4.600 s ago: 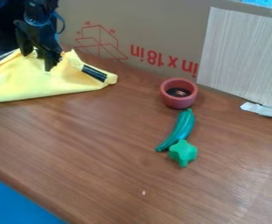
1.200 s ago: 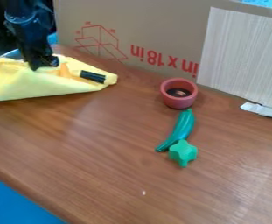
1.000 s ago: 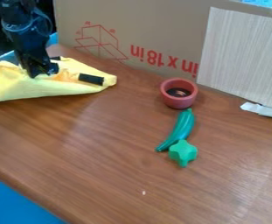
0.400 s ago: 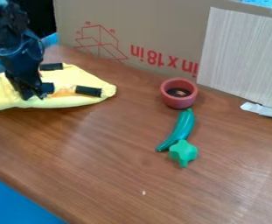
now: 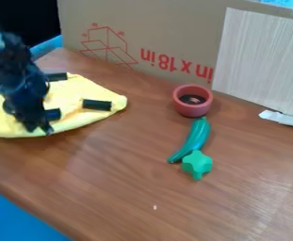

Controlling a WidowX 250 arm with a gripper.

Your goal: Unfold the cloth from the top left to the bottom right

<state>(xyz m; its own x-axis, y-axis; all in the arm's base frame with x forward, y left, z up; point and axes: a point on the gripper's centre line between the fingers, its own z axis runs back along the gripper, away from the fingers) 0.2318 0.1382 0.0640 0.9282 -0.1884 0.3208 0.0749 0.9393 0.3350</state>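
Camera view, tool: I have the tool [image 5: 39, 129] low at the left, right at the near edge of the cloth. I cannot tell how far open it is, or whether it has hold of any fabric.
Camera view, yellow cloth: The cloth [image 5: 79, 91] lies on the left of the worktop [image 5: 129, 188], running out of my view, its rounded right end pointing towards the red pot [image 5: 192, 109]. I judge it only partly unfolded.
Dark strips: One strip [image 5: 97, 104] lies near the cloth's right end, another [image 5: 57, 76] by its far edge.
Pinch risk: If I have caught several layers, or none, pulling would drag the whole cloth or slip off it.
Path risk: Swinging too far right could sweep cloth into the pot, the long green toy [image 5: 196, 135] or the lobed green toy [image 5: 197, 164] touching it.
Height risk: Pressing too low could bunch the fabric; letting go early could let the fold fall back.
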